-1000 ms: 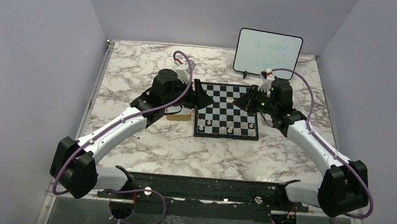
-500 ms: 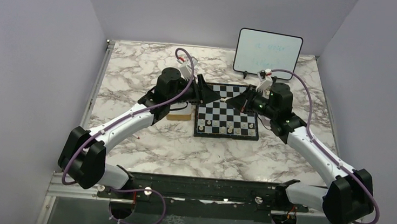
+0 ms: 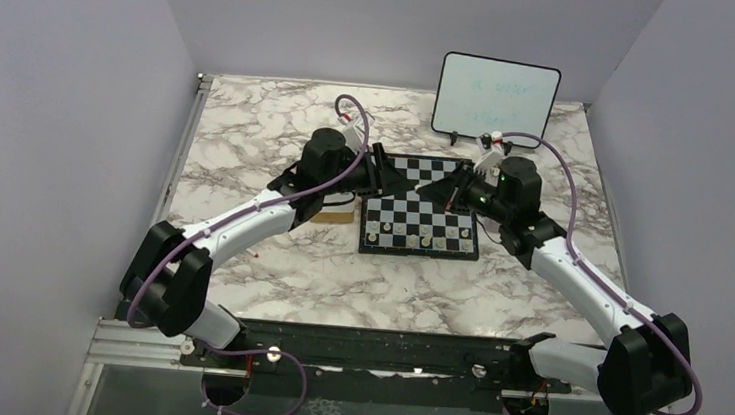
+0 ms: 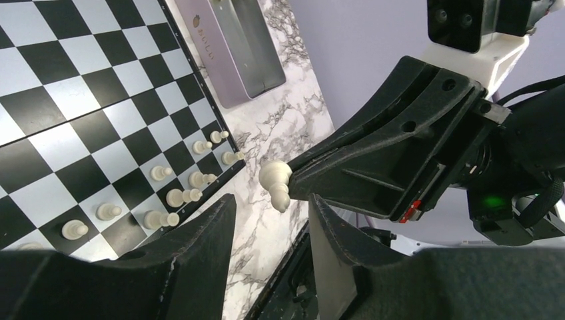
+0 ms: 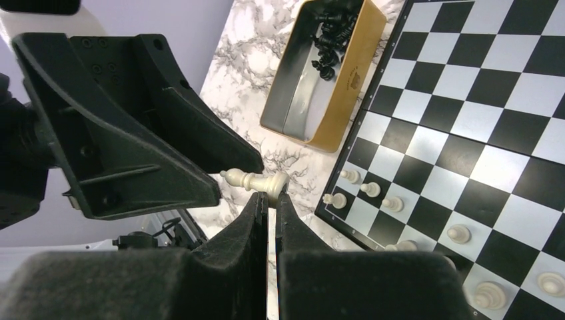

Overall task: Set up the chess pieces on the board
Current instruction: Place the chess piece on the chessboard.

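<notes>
**Pincer state.** The right pincer (image 5: pixel 272 197) is pressed together on the base of one cream-white piece (image 5: pixel 256 180) and holds it on its side, head pointing left. The left pincer (image 4: pixel 270 207) is spread. The head of the held piece sits at the mouth of its fingers, and no contact with them is visible.

**Location.** Both pincers meet above the far part of the board (image 3: pixel 421 212), clear of its surface. The other white chess pieces (image 4: pixel 174 197) stand along the near rows of the board.

**Edges and room.**
- Left edge of the board: a gold tray (image 5: pixel 348 90) lies just beside it and holds black pieces (image 5: pixel 331 40).
- Right edge: a grey metal tray (image 4: pixel 243 53) lies just beside the border.
- Far right: a whiteboard (image 3: pixel 496 98) stands upright, near the right arm's wrist.
- Open marble worktop (image 3: pixel 249 137) lies far left of the board and between the board and the arm bases.
</notes>
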`<action>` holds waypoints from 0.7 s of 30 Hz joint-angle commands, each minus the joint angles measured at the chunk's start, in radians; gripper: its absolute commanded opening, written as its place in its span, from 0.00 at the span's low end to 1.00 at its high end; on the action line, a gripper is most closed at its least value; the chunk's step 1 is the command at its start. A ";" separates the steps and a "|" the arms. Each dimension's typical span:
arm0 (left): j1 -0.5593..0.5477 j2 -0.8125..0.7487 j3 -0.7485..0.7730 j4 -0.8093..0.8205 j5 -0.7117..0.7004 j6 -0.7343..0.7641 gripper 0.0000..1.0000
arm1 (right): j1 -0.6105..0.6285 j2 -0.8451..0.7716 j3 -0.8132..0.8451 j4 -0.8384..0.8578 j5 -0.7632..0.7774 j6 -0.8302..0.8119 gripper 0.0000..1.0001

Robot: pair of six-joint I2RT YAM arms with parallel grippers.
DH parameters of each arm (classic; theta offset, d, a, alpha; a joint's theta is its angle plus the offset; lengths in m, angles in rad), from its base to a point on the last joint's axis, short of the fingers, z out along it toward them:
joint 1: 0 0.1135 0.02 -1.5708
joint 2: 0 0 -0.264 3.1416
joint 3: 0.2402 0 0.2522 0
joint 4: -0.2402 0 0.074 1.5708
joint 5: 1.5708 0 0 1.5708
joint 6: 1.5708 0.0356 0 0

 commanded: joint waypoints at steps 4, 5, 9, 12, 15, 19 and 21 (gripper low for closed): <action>-0.020 0.042 0.051 0.037 0.030 -0.012 0.39 | 0.007 -0.035 -0.021 0.057 -0.030 0.022 0.08; -0.022 0.044 0.054 0.036 0.030 -0.011 0.38 | 0.007 -0.036 -0.021 0.056 -0.030 0.021 0.08; -0.023 0.049 0.060 0.033 0.019 -0.006 0.30 | 0.007 -0.036 -0.022 0.056 -0.030 0.017 0.08; -0.023 0.053 0.068 0.019 0.006 0.009 0.25 | 0.007 -0.034 -0.022 0.050 -0.032 0.011 0.09; -0.024 0.057 0.082 -0.013 -0.011 0.038 0.23 | 0.007 -0.034 -0.023 0.041 -0.028 0.001 0.09; -0.027 0.053 0.101 -0.066 -0.049 0.093 0.18 | 0.007 -0.033 -0.020 0.024 -0.020 -0.014 0.09; -0.030 0.051 0.111 -0.087 -0.063 0.117 0.13 | 0.007 -0.033 -0.020 0.020 -0.021 -0.020 0.11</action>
